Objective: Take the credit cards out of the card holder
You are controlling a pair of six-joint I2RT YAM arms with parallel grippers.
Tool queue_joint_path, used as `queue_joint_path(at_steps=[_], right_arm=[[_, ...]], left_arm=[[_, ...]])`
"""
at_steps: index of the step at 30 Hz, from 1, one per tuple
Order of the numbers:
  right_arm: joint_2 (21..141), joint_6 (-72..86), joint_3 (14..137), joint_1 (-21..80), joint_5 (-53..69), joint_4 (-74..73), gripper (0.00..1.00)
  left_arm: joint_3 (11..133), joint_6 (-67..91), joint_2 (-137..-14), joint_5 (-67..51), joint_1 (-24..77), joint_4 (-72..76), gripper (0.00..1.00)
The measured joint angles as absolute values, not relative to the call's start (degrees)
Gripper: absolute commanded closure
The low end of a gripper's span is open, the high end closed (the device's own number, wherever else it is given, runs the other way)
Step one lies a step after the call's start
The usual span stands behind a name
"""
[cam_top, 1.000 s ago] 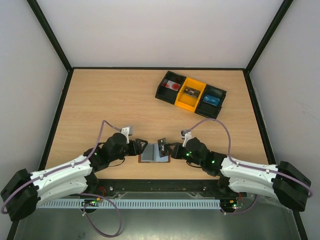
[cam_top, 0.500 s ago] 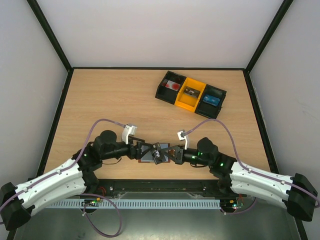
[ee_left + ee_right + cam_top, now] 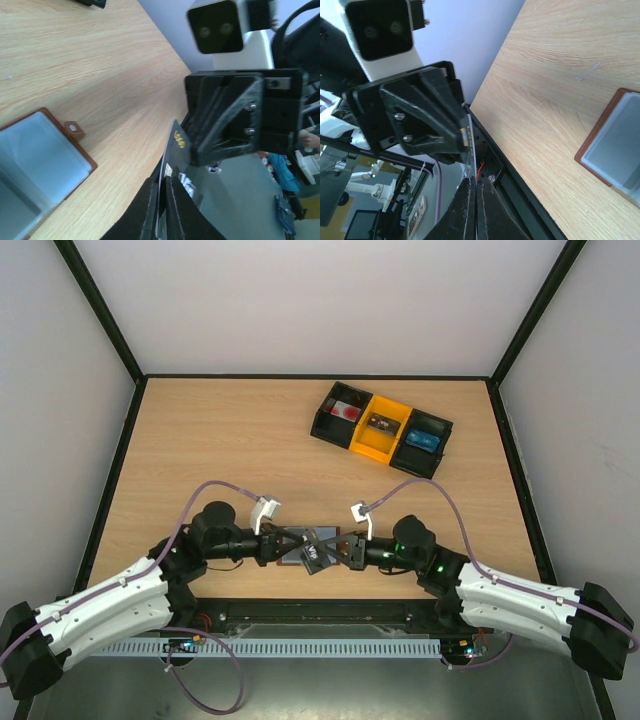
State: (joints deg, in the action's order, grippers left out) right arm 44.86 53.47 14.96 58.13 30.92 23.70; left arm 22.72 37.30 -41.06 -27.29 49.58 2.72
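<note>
The brown card holder [image 3: 45, 155] lies open on the table near the front edge, grey-blue inside up; it also shows at the right of the right wrist view [image 3: 620, 142]. A dark credit card [image 3: 313, 553] with gold print [image 3: 179, 141] hangs well above it, held from both ends. My left gripper [image 3: 160, 207] is shut on one end and my right gripper [image 3: 475, 200] is shut on the other, where the card [image 3: 471, 145] shows edge-on. From above, the left gripper [image 3: 288, 547] and right gripper [image 3: 338, 552] face each other over the holder [image 3: 284, 562].
A tray of bins [image 3: 382, 428], black with a yellow middle one, stands at the back right with small items inside. The table's black front rail [image 3: 530, 200] runs below the held card.
The right gripper lifted a card off the open holder. The left gripper came in open and has now shut on the card's other end.
</note>
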Motion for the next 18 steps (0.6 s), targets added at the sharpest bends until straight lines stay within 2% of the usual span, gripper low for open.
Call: queue_joint_path(at_steps=[3,5,9,15,18], right_arm=[[44.6,54.06,14.33,58.0,29.93,23.4,0.93],[43.94,54.65,14.22,57.98,29.12,23.27,0.84],[40.25,57.54,13.8,57.98,24.47,22.92,0.57],[31.51,64.71,9.56,57.98,15.51,23.46,0.32],[28.58,68.01,7.25,57.98,11.64,24.84,0.24]], left_arm=[[22.33,38.3,-41.06,-29.15,49.52,5.15,0.97],[22.09,38.96,-41.08,-29.58,49.52,6.42,0.97],[21.98,40.47,-41.06,-29.43,49.58,8.78,0.97],[19.49,46.46,-39.2,-23.55,49.58,13.89,0.97],[17.85,50.04,-37.6,-19.68,49.58,17.28,0.97]])
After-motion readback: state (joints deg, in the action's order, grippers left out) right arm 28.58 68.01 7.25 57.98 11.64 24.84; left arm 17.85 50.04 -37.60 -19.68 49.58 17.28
